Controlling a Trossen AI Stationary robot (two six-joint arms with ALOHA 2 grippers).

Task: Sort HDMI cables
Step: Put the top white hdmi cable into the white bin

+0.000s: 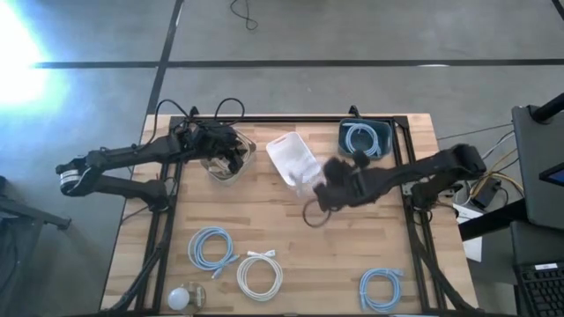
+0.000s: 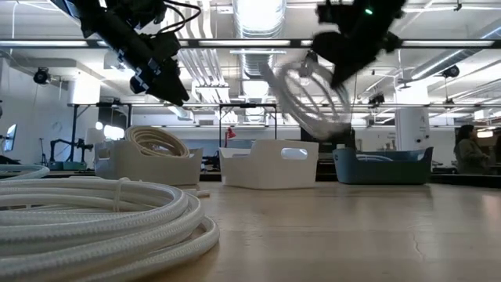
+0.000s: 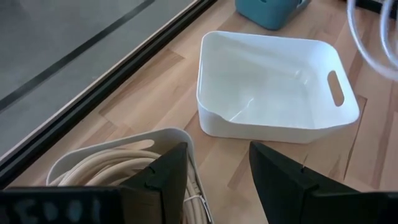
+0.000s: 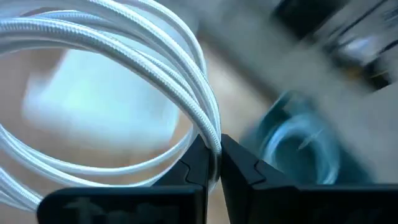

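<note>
The right gripper (image 4: 214, 163) is pinched on a white HDMI cable coil (image 4: 124, 81), holding it in the air above the middle of the surface (image 1: 291, 233), just beside the white bin (image 1: 293, 158). In the low view the coil (image 2: 309, 98) hangs tilted below that gripper (image 2: 338, 72), clear of the wood.

The left gripper (image 3: 214, 171) hovers with its fingers spread and empty over the light grey bin (image 1: 231, 163) at the far left, which holds a beige coil (image 3: 112, 165). The white bin (image 3: 273, 87) sits in the far middle with nothing in it, and the blue bin (image 1: 365, 138) at the far right holds a light blue coil (image 1: 363, 139).

Along the near edge lie a light blue coil (image 1: 212, 247) at the left, a white coil (image 1: 259, 274) just beside it, and another light blue coil (image 1: 381, 289) at the right. A small white ball-like object (image 1: 180, 298) rests at the near left corner.
</note>
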